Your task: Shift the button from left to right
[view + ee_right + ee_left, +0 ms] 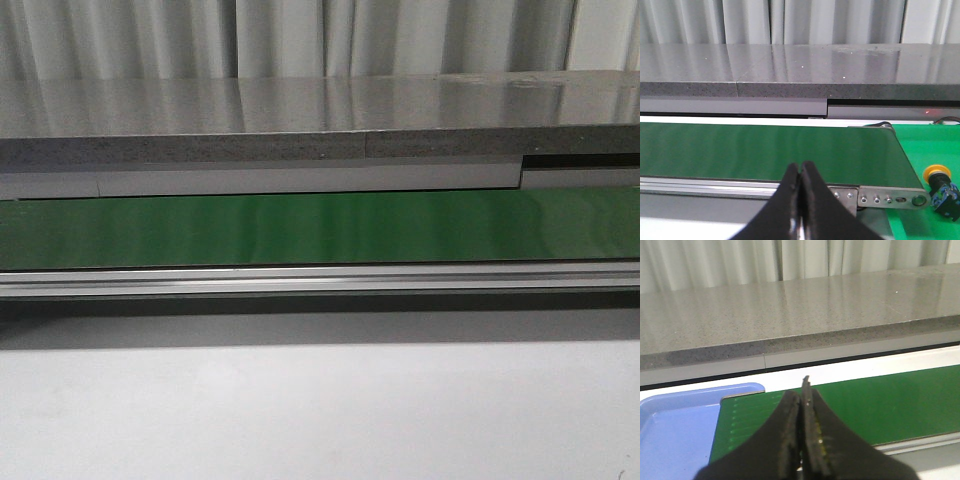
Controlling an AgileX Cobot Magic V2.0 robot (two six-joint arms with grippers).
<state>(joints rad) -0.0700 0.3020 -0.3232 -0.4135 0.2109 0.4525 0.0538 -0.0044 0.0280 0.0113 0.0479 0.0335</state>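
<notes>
Right wrist view: the button lies on bright green matting at about 4 o'clock, just past the belt's end. Right gripper and left gripper are both pressed closed, holding nothing.

green belt bare, grey ledge behind

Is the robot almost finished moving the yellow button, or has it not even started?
Maybe finished, but I can't be sure. The button lies on the bright green mat past the conveyor belt's end, seen only in the right wrist view. Nothing is in hand: the left hand and right hand are both shut and empty. The blue tray shows no button.
</notes>
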